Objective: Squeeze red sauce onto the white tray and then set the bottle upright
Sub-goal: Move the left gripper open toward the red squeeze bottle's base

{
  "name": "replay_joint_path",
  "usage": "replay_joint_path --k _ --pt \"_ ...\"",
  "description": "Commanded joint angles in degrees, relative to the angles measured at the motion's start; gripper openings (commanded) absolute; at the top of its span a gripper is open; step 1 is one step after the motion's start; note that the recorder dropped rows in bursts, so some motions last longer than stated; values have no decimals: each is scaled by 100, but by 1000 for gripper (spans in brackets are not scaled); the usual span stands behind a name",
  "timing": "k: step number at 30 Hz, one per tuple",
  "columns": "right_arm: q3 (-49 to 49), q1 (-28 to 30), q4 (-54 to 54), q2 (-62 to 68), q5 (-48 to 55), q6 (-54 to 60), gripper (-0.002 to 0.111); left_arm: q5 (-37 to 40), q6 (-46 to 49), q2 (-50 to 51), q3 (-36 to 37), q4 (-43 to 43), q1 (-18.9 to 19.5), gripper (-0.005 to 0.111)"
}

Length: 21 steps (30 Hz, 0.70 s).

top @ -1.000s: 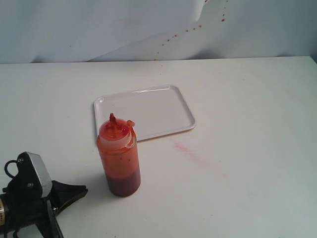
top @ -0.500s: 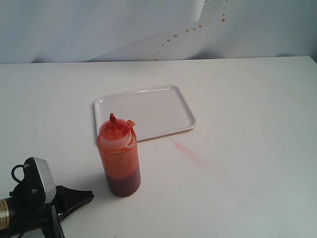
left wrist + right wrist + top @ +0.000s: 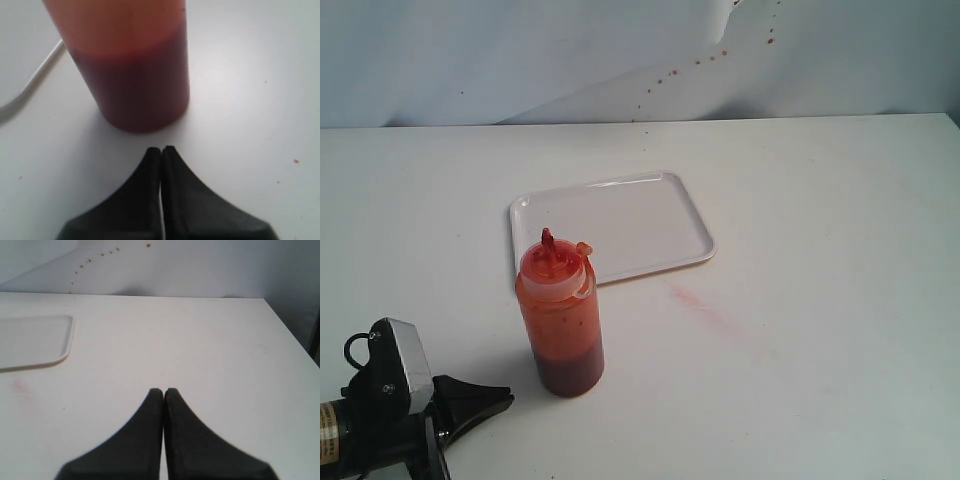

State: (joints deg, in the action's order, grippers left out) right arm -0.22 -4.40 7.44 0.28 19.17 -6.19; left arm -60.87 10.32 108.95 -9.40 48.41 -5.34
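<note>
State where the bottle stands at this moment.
In the exterior view the bottle stands upright left of centre, just nearer the camera than the white tray, with the left gripper close to its base but apart.

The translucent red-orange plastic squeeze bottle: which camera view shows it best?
The exterior view: the whole bottle stands upright there, from red nozzle to dark base. The left wrist view shows only its lower part, close and blurred. The right wrist view does not show it.
</note>
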Motion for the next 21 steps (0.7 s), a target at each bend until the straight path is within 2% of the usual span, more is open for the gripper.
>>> replay_joint_path --k 1,11,13,15,21 --pt "22 39 -7 -28 0 -18 0 -84 24 29 -24 17 10 2" --pt "22 39 -7 -28 0 -18 0 -74 24 29 -24 -6 10 2" --pt "22 39 -7 -28 0 -18 0 -74 24 29 -24 -6 10 7" --pt "22 39 -7 -28 0 -18 0 -74 24 29 -24 -6 10 17" --pt "22 39 -7 -28 0 -18 0 -415 -155 29 -24 -6 10 66"
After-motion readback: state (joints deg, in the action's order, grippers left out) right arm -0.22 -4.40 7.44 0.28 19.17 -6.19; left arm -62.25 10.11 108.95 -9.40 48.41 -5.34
